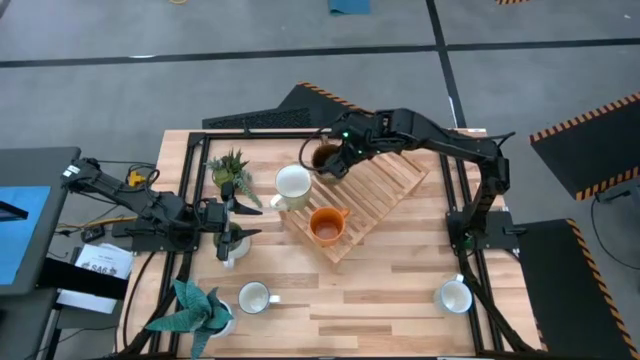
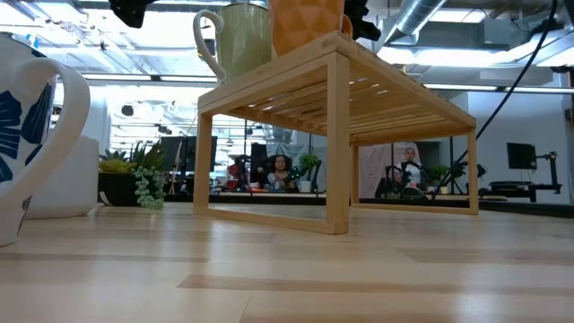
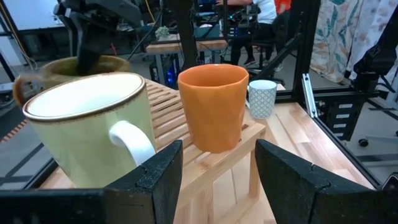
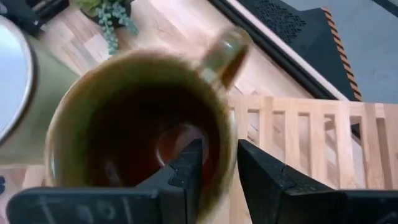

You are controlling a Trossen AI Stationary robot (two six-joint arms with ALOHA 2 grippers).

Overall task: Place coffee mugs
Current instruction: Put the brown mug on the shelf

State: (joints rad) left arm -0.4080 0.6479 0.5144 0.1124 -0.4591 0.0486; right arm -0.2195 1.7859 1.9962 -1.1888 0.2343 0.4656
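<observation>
Wooden desk [image 1: 400, 290] carrying a slatted wooden rack [image 1: 365, 195] near its centre, set at an angle. On the rack: dark brown mug [image 1: 326, 158] at the 11 o'clock corner, cream-white mug [image 1: 292, 185] just beside it toward 8 o'clock, orange mug [image 1: 326, 226] at the 6 o'clock end. Right pincer [image 1: 335, 165] reaches in from the 3 o'clock side and stands over the dark brown mug — in the right wrist view one finger [image 4: 186, 171] sits inside the cup and the other outside, pinching its rim; the mug's handle points away from the fingers. Left pincer [image 1: 238, 236] is raised high at the 9 o'clock side of the desk, fingers spread and holding nothing, facing the rack; its wrist view looks between them at the cream-white mug and orange mug side by side. A white object, only partly visible, lies directly under it. White mug [image 1: 254, 297] with blue pattern at 7 o'clock, handle toward the desk's middle. White mug with blue pattern [image 1: 455, 296] at 5 o'clock, well apart from the rack. Two small potted plants — one [image 1: 232, 172] at 10 o'clock, one [image 1: 195, 308] at the 7 o'clock corner.
</observation>
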